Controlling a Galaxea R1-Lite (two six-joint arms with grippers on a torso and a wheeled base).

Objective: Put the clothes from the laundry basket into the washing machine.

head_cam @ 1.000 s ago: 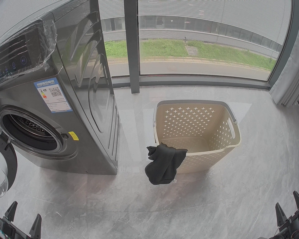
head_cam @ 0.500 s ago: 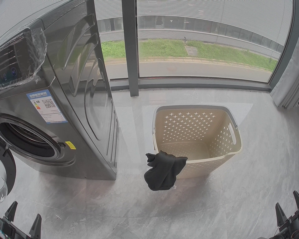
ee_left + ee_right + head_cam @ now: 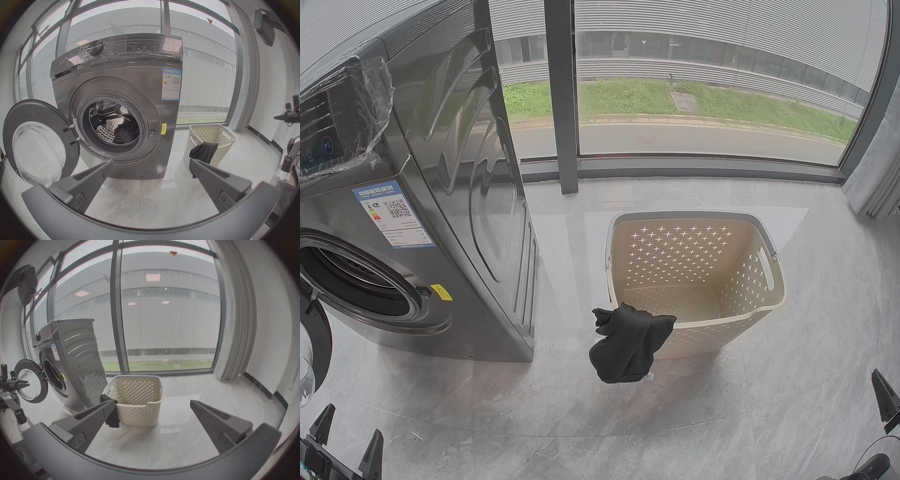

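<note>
left fingers (image 3: 90, 178) spread | right fingers (image 3: 218, 424) spread | black garment (image 3: 628, 344) over basket rim (image 3: 731, 307) | washer door (image 3: 37, 140) open

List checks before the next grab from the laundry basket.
1. ok: washing machine door is swung wide open.
2. ok: drum opening is unblocked; dark clothing lies inside.
3. ok: black garment is reachable, draped over the near rim of the laundry basket and hanging outside.
4. ok: basket is upright, with nothing else inside.
5. ok: left gripper has its fingers open and empty.
6. ok: right gripper has its fingers open and empty.
</note>
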